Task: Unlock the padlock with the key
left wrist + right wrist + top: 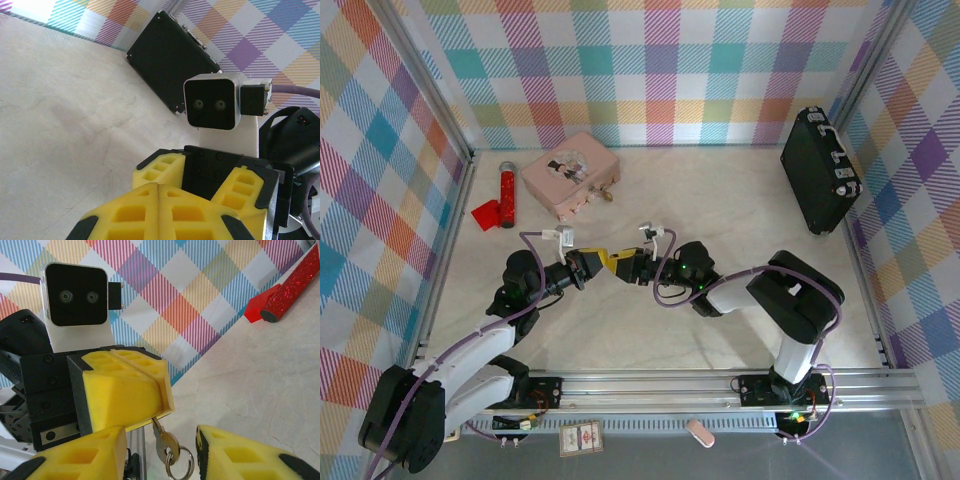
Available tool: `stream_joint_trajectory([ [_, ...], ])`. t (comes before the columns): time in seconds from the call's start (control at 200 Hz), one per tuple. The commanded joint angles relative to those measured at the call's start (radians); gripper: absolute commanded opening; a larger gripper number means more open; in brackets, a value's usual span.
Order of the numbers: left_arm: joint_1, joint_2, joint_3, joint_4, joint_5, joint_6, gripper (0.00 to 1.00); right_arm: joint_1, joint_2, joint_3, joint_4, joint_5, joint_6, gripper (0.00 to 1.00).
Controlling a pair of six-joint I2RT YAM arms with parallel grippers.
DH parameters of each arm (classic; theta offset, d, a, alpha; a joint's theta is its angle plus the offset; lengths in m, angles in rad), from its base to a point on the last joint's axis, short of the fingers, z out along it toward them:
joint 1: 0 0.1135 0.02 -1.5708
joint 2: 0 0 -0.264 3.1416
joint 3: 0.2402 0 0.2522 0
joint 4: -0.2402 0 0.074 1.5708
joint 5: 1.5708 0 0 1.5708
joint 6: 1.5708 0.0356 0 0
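The key is silvery with a ring through its head. Its blade is pinched between the shut yellow pads of my left gripper, and its head and ring hang out below. My right gripper faces it tip to tip in mid-table. Its jaws stand open on either side of the key's head, without touching it. In the left wrist view my left gripper is pressed shut. The small brass padlock lies at the front right corner of the pink tin, far from both grippers.
A red glitter cylinder with a red tag lies at the far left. A black case leans against the right wall. Plaid walls enclose the table on three sides, and an aluminium rail runs along the near edge.
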Motion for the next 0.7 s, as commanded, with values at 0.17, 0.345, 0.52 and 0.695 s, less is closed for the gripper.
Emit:
stream_joint_trajectory([
  [0.17, -0.011, -0.022, 0.003, 0.029, 0.024, 0.002, 0.00, 0.003, 0.033, 0.027, 0.050, -0.037, 0.020, 0.35],
  [0.345, -0.011, -0.029, 0.003, 0.018, 0.015, 0.006, 0.00, 0.003, 0.032, 0.031, 0.037, -0.046, 0.018, 0.28],
  [0.52, -0.011, -0.029, 0.005, 0.009, 0.014, 0.010, 0.00, 0.003, 0.017, 0.024, 0.027, -0.040, 0.010, 0.23],
  [0.695, -0.011, -0.029, 0.007, 0.003, 0.011, 0.013, 0.00, 0.003, -0.016, 0.008, 0.007, -0.005, -0.004, 0.14],
])
